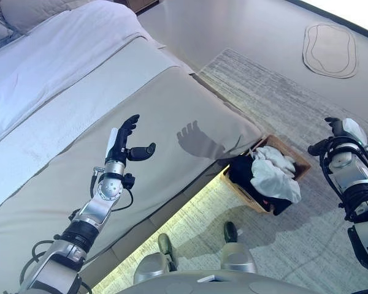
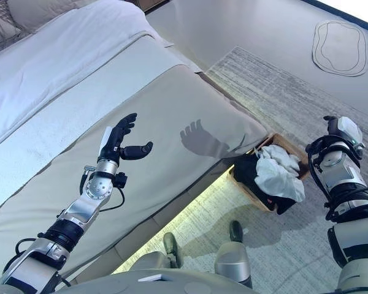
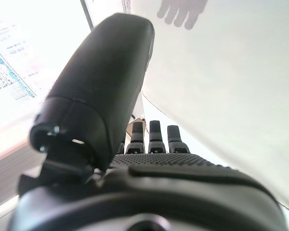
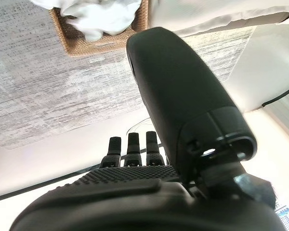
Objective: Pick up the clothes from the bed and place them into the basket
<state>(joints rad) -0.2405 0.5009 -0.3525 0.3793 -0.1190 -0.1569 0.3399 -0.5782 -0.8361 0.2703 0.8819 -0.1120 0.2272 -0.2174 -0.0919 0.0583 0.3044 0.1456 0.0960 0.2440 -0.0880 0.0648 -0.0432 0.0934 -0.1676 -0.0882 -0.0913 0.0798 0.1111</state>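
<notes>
Below, bare bed [image 1: 172, 116] top beneath left hand [image 1: 127, 142], fingers spread, empty, right hand [image 1: 342, 131] straight-fingered above open rug [image 1: 276, 104], white and dark clothes [image 1: 271, 174] heaped in wicker basket [image 1: 297, 160] at bed's corner.

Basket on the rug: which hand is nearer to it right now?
Right. The right hand hangs over the rug just beyond the basket; the left hand hovers open above the bed, well away.

Basket [image 1: 297, 160]: rough woven wicker. Clothes [image 1: 273, 177]: soft crumpled cloth. Bed [image 1: 172, 104]: smooth matt fabric. Rug [image 1: 276, 98]: coarse weave.
</notes>
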